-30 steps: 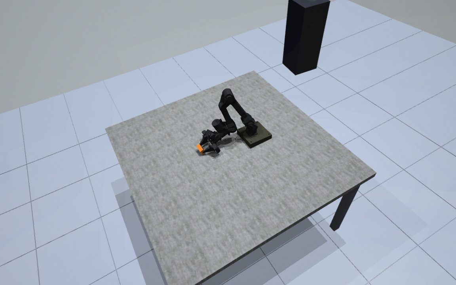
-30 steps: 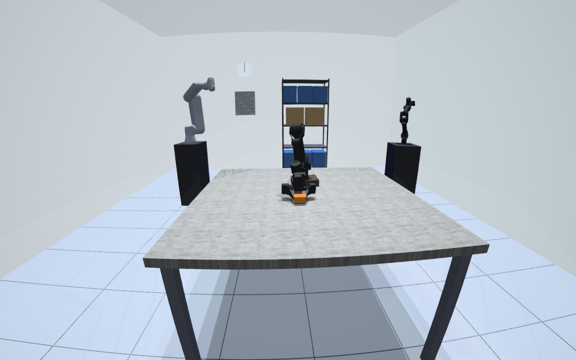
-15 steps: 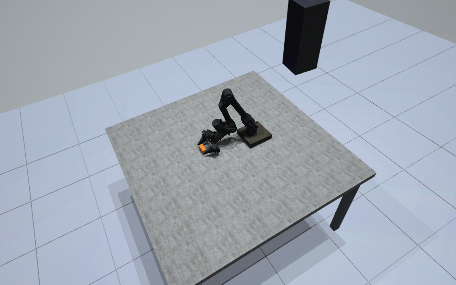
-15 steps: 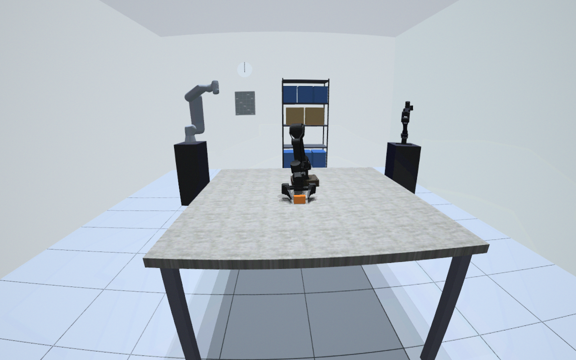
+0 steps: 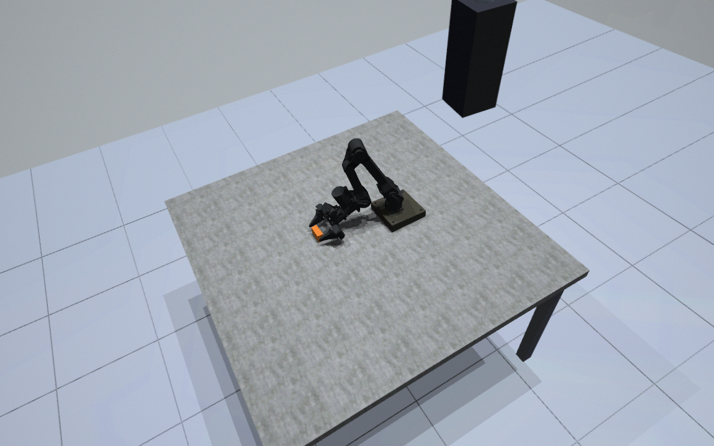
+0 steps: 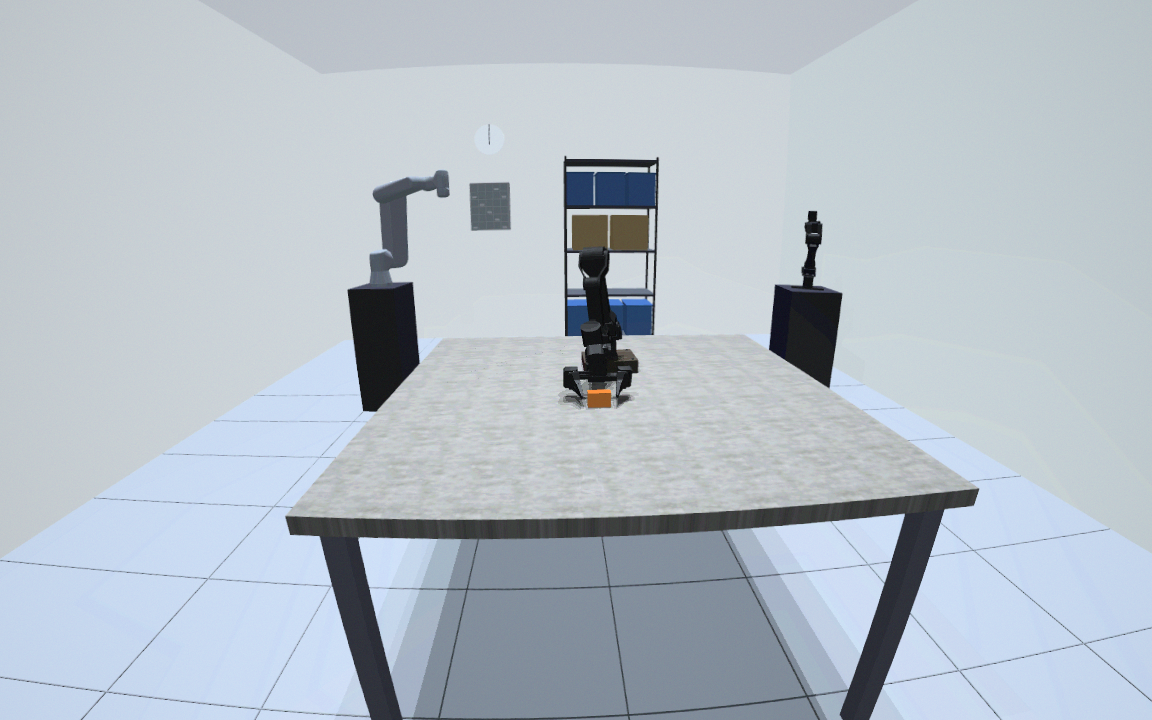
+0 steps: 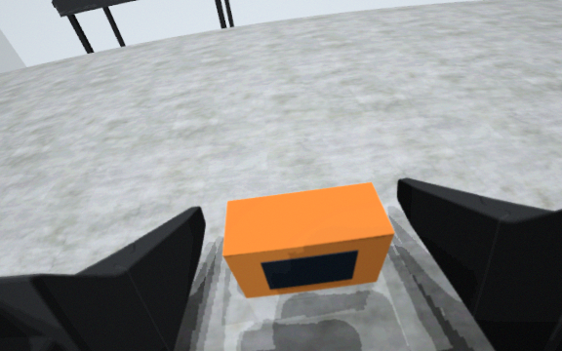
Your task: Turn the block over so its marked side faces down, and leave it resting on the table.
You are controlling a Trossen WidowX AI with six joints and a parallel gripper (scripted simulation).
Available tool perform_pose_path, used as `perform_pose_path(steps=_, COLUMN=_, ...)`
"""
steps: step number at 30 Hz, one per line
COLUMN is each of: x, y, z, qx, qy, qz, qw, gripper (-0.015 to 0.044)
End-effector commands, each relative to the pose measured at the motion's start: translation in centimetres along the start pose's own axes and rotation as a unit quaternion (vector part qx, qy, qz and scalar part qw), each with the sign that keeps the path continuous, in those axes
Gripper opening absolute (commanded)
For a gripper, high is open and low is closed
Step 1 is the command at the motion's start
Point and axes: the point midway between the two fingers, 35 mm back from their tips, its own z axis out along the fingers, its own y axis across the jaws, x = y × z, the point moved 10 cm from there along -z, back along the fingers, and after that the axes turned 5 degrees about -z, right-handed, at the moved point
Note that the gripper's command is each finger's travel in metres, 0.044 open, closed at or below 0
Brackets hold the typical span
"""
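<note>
From the top view, a big gray desk stands on a floor of pale blue tiles. A tall black stand is on the floor past the far corner of the desk. A black robot arm sits on a dark base plate near the middle of the desk. It bends down low. Its claw is wide apart and holds nothing. An orange block lies on the desk between the two fingers.

From the exterior view, the room has pale walls. At the back is a shelf rack with blue and brown boxes. A gray robot arm stands on a black stand on one side, and a small black arm on another stand on the other side. A round clock hangs on the back wall. The block sits on the desk just in front of the claw.

From the wrist view, the block rests flat on the speckled desk. Its dark blue mark faces the camera, on the side, not down. The two black fingers stand on each side of the block with a gap, not touching it.
</note>
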Motion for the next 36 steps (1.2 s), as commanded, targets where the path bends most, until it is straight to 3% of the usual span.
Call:
perform_pose_path(steps=1, x=0.0, y=0.0, z=0.0, qx=-0.002, qy=-0.001, qz=0.002, qw=1.0, gripper=0.044)
perform_pose_path(steps=16, x=0.0, y=0.0, z=0.1, qx=-0.002, qy=0.002, qz=0.002, qw=1.0, gripper=0.044)
perform_pose_path(steps=25, x=-4.3, y=-1.0, z=2.3, qx=-0.013, qy=0.14, qz=0.01, qw=0.99, gripper=0.044)
perform_pose_path(steps=30, x=-8.2, y=-1.2, z=0.8, qx=-0.021, qy=0.224, qz=0.007, qw=0.974, gripper=0.044)
perform_pose_path(steps=36, x=-11.4, y=-1.2, z=-1.4, qx=-0.023, qy=0.267, qz=0.0, qw=0.964, gripper=0.044)
